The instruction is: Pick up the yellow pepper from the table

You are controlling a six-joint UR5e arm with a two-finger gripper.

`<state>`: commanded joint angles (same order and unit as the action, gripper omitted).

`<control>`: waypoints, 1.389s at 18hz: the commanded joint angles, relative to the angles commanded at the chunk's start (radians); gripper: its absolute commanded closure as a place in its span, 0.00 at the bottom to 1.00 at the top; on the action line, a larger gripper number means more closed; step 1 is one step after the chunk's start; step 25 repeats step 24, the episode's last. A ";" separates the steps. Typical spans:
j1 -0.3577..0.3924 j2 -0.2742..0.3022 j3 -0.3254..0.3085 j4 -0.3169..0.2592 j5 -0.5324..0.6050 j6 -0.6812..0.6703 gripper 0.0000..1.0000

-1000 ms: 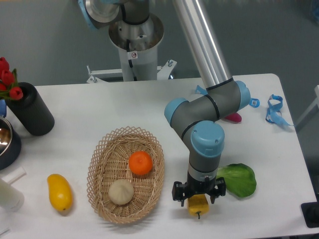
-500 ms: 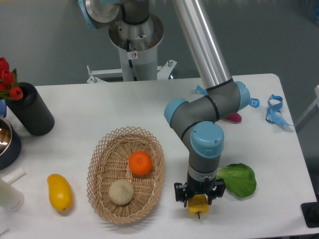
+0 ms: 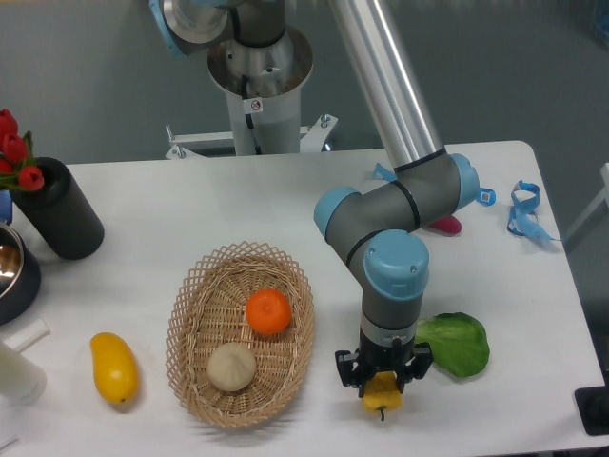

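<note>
The yellow pepper (image 3: pixel 382 396) lies on the white table (image 3: pixel 190 205) near the front edge, right of the basket. Its top is hidden under my gripper (image 3: pixel 382 377), which points down at a slight tilt over it. The jaws stand on either side of the pepper, closed in to its sides. The fingertips themselves show at either side of the pepper. I cannot see the jaws pressing on it.
A wicker basket (image 3: pixel 193 295) holds an orange (image 3: pixel 267 311) and a pale round bun (image 3: pixel 231 367). A green leafy vegetable (image 3: pixel 455 344) lies just right of the gripper. A smooth yellow-orange fruit (image 3: pixel 114 367) lies front left. A black vase (image 3: pixel 59 211) stands at the left.
The jaws have drawn in by about half around the pepper. The pepper has shifted a few pixels right and toward the front. The arm has hardly moved.
</note>
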<state>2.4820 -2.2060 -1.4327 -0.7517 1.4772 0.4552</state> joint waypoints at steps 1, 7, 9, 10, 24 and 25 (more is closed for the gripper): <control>0.000 0.015 0.000 -0.002 0.011 0.031 0.61; 0.014 0.101 -0.011 -0.006 0.066 0.322 0.61; 0.038 0.141 -0.012 -0.017 0.064 0.397 0.61; 0.044 0.156 -0.012 -0.021 0.064 0.420 0.61; 0.089 0.219 -0.014 -0.101 0.055 0.517 0.61; 0.089 0.219 -0.014 -0.101 0.055 0.517 0.61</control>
